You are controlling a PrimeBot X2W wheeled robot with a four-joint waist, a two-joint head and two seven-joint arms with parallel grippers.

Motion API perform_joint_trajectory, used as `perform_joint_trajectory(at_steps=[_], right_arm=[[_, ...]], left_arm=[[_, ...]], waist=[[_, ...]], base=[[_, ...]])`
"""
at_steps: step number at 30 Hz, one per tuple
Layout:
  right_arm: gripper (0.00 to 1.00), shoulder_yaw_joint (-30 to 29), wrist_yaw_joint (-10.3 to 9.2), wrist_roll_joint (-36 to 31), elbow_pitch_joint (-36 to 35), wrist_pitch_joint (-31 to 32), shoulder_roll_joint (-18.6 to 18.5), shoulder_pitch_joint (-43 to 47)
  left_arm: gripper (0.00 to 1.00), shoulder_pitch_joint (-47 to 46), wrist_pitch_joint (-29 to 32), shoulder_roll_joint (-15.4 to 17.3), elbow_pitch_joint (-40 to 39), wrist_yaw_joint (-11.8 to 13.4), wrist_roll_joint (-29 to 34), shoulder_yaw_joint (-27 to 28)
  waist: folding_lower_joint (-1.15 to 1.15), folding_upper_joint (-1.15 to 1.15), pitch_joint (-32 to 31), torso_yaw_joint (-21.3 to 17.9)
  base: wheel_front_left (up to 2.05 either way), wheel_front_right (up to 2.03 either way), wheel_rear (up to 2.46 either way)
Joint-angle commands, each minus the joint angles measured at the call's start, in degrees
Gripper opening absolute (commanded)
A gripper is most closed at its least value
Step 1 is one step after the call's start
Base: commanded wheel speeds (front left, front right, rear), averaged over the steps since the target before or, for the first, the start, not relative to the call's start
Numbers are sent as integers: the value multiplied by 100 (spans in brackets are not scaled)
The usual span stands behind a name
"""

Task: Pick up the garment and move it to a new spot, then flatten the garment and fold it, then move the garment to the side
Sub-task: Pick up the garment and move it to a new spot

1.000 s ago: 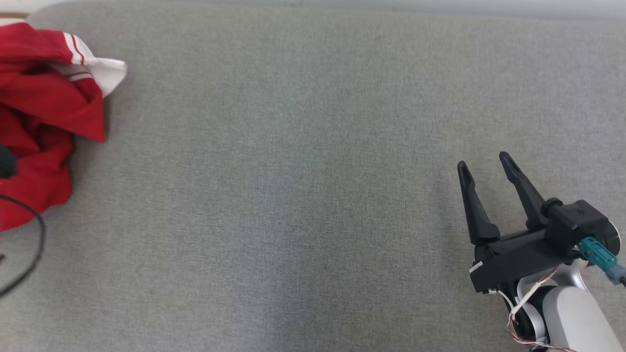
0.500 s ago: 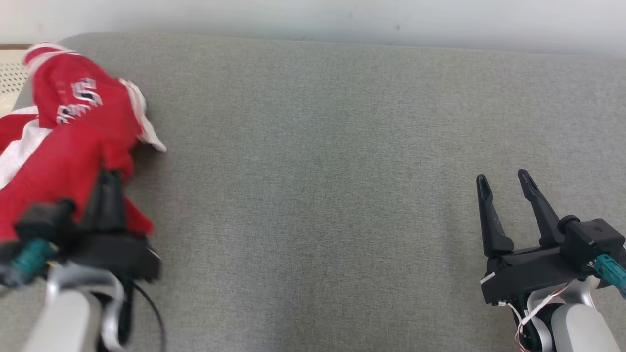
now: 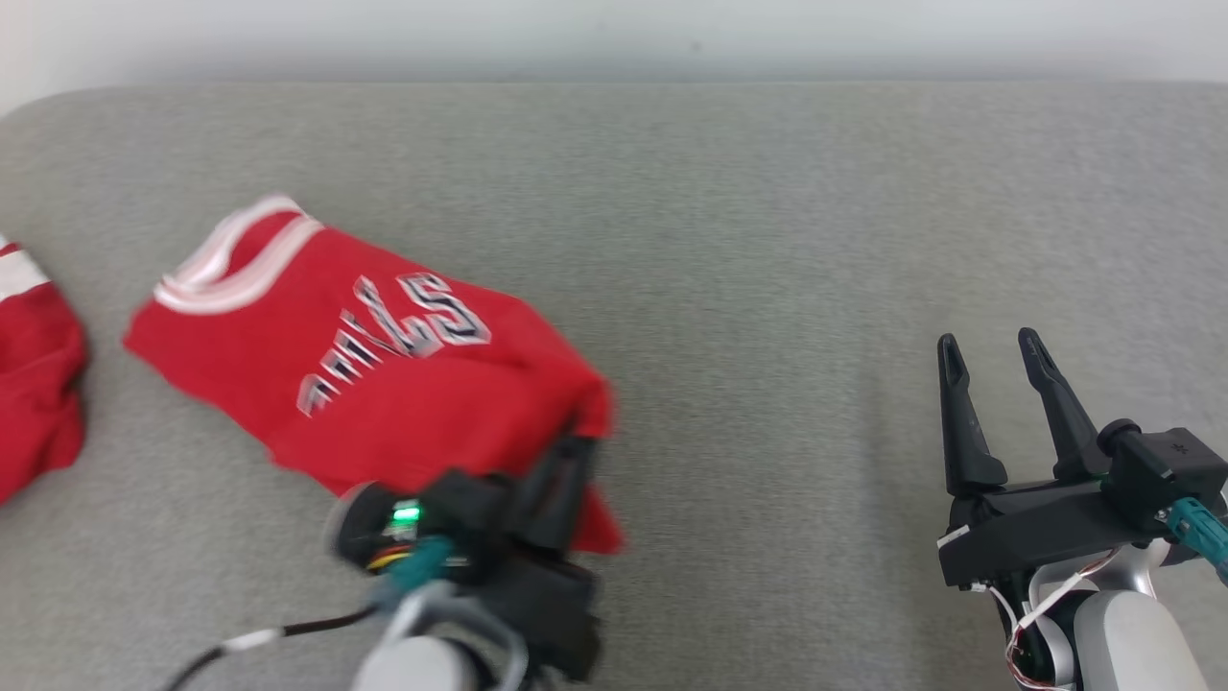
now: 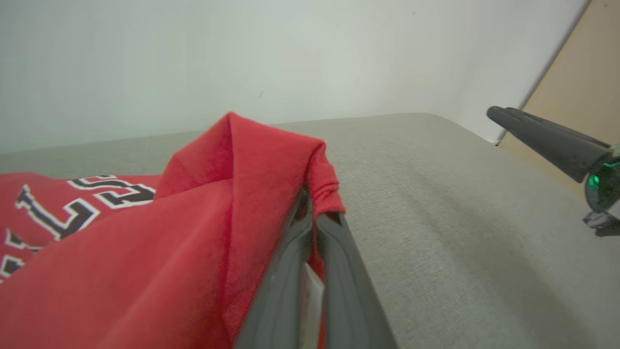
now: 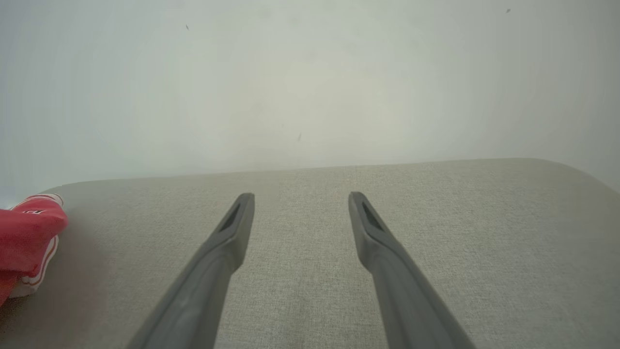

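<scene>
The garment (image 3: 365,369) is a red jersey with white trim and dark-edged lettering, stretched over the grey cushion (image 3: 748,250) left of centre in the head view. My left gripper (image 3: 571,461) is shut on the jersey's right end, with a fold of red cloth (image 4: 271,160) bunched over the fingertips in the left wrist view. At the lower right my right gripper (image 3: 993,350) stands open above bare cushion, nothing between its fingers (image 5: 227,232). A bit of the red jersey (image 5: 26,230) shows at the left edge of the right wrist view.
More red cloth with white stripes (image 3: 34,384) lies at the far left edge. A pale wall (image 3: 614,38) runs behind the cushion's back edge. The other arm's dark fingers (image 4: 547,140) and a tan surface (image 4: 581,87) appear at the right of the left wrist view.
My left gripper has dragged the jersey from the far left toward the centre, spreading it so the lettering shows. The head view has also shifted. My right gripper has stayed open.
</scene>
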Motion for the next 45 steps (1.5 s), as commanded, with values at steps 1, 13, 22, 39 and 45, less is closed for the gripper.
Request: perform_joint_trajectory(at_steps=[1,13,22,39,45], right_arm=[[100,-26,4,64,32,-41,24,-38],[100,-64,4,195,258,-247,197,-77],[100,-3,4,291,498,-423,301,-159],[100,-420,4,88,427,-336,296,14],[100,-392,4,41,313,-303,250,111]], left_arm=[[0,-235,20,-185,176,-201,86,-330],[0,-1542,12,-680,1361,-777,50,-1393],[57,-2272,-374,-711,2373,-572,-720,-1902],[100,-2581,-1397,-405,2006,111,-1320,-1951],[100,-2104,-1545,225,1697,588,-1456,-1218]], waist=[[1,0,86,-356],[1,0,378,-1592],[1,0,532,-1981],[1,0,63,-1194],[1,0,-78,-938]], base=[[0,0,0],[0,0,0],[0,0,0],[0,0,0],[0,0,0]])
